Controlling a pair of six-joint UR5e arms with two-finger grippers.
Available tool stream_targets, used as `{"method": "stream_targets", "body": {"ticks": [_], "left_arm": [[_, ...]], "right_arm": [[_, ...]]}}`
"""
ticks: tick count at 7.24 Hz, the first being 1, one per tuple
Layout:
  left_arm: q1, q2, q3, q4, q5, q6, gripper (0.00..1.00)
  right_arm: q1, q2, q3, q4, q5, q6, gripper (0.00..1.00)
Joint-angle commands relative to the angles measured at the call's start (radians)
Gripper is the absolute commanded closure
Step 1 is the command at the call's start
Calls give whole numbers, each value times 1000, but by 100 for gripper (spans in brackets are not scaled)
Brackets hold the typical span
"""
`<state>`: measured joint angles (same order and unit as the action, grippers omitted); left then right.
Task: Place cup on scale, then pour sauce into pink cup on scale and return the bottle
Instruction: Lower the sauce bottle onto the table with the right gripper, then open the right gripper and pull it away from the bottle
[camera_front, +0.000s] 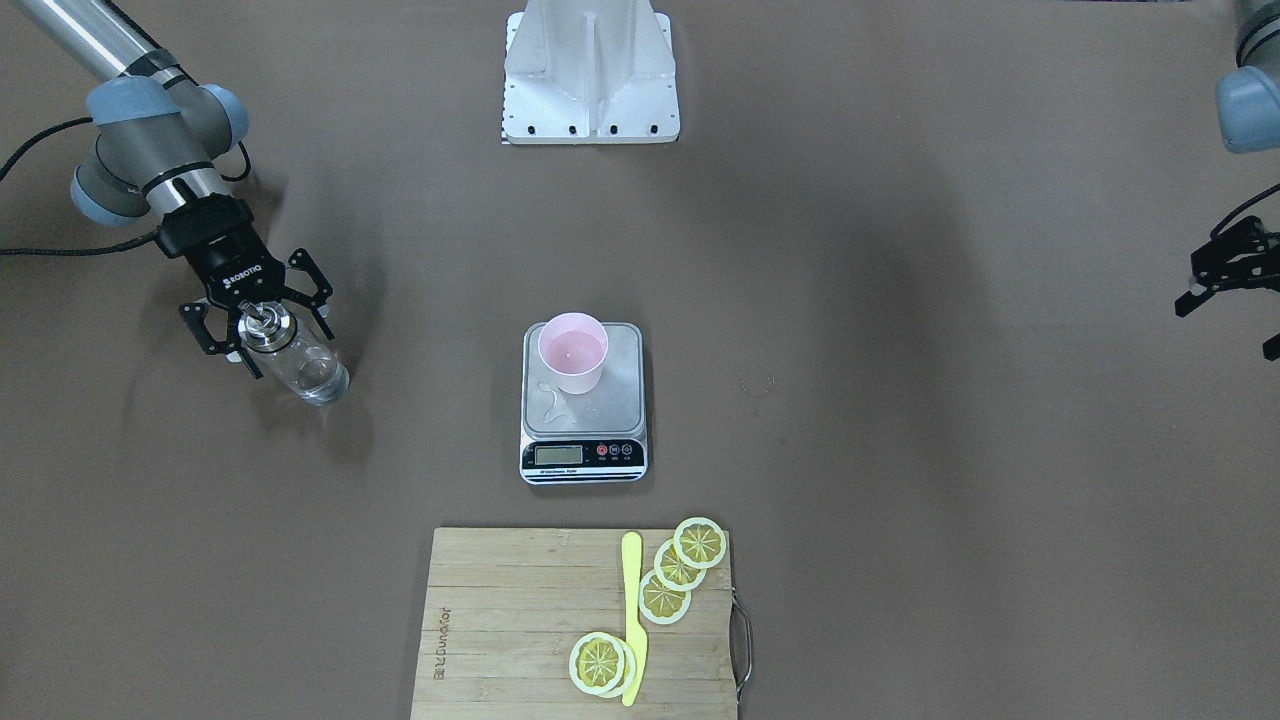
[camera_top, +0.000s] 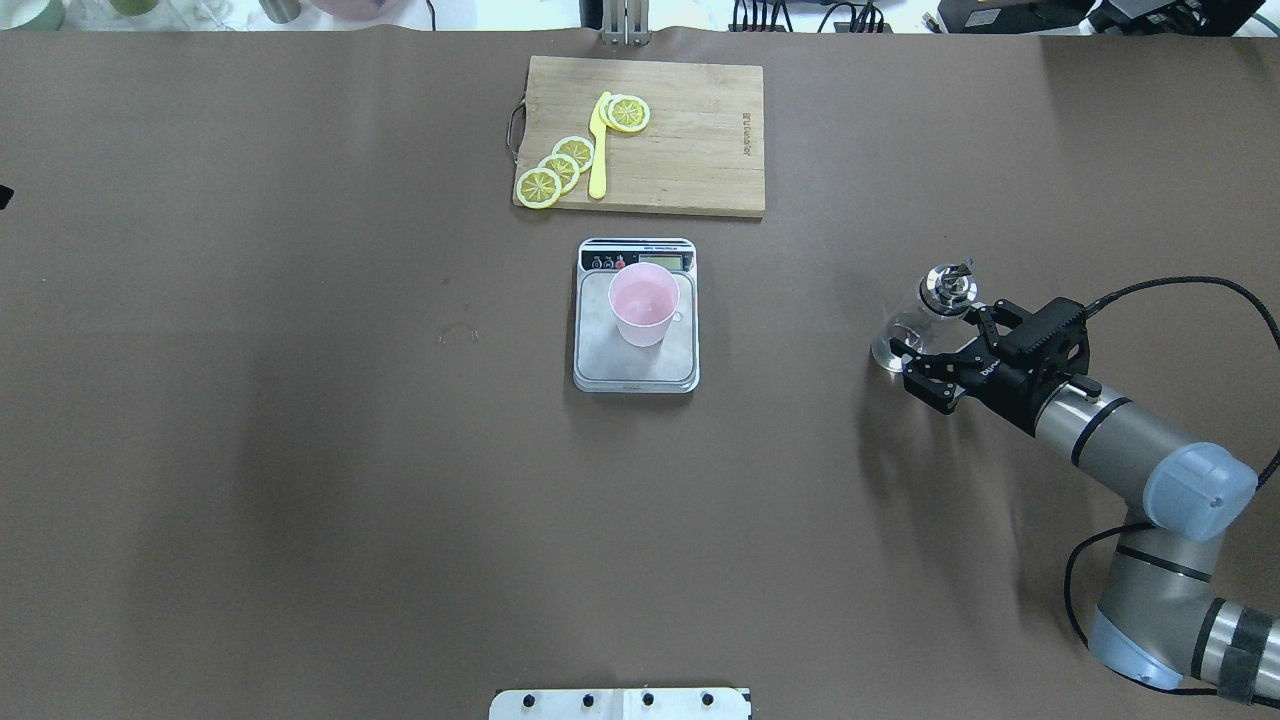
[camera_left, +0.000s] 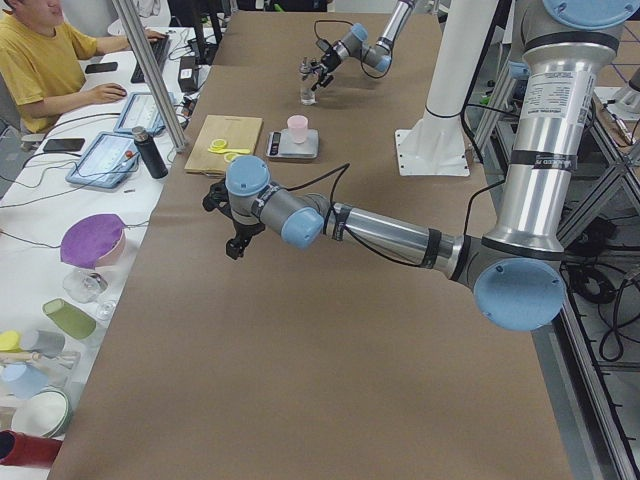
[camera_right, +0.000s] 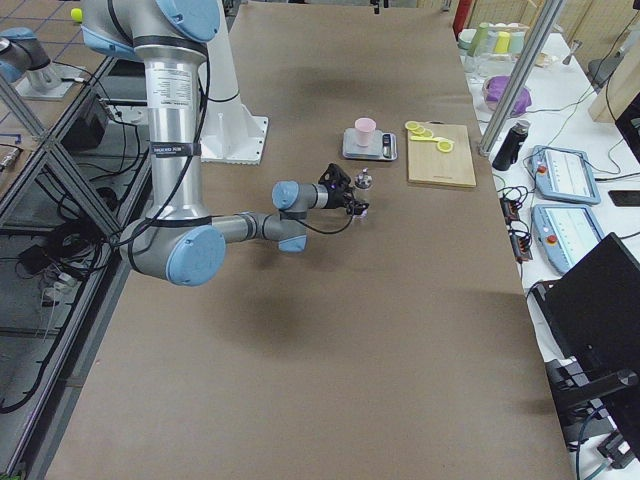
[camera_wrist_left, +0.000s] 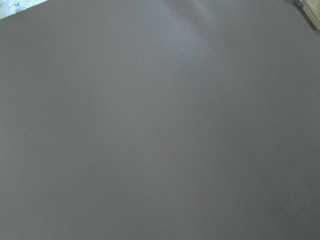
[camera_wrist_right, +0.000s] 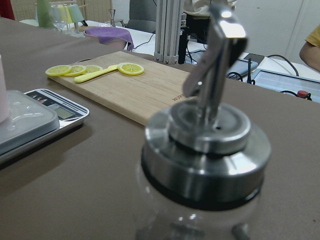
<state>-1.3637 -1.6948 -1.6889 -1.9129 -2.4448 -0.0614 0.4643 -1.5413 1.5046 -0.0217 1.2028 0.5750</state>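
The pale pink cup (camera_front: 572, 352) stands upright on the steel platform of the scale (camera_front: 583, 455), also shown in the overhead view (camera_top: 643, 305). A little clear liquid lies in the cup, and wet streaks lie on the platform in front of it. The glass bottle (camera_front: 300, 368) with metal collar and spout stands on the table at the robot's far right (camera_top: 912, 325). My right gripper (camera_front: 288, 345) is open, with its fingers on either side of the bottle's upper part. The right wrist view shows the collar (camera_wrist_right: 205, 155) close up. My left gripper (camera_front: 1228, 325) is open and empty, far from everything.
A wooden cutting board (camera_front: 520, 620) with lemon slices and a yellow knife (camera_front: 632, 610) lies beyond the scale. The robot's white base plate (camera_front: 590, 80) is at the table's near edge. A faint wet ring (camera_front: 757, 385) marks the brown table.
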Motion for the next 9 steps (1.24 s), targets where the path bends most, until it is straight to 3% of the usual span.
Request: {"method": "stream_targets", "body": {"ticks": [1,3,6,9], "left_arm": [[0,1,0,0,1,0,3],[-2,6,-2,-2,0,0,3],[-2,6,-2,-2,0,0,3],[-2,0,0,0,1,0,3]], "right_arm": [[-38,-8,0,15,-42,2,9],[-49,-52,0,66,-45,2,9],[-111,-78,9,77,-120,5,9],[-108,-218,90,141,-111,2,1]]}}
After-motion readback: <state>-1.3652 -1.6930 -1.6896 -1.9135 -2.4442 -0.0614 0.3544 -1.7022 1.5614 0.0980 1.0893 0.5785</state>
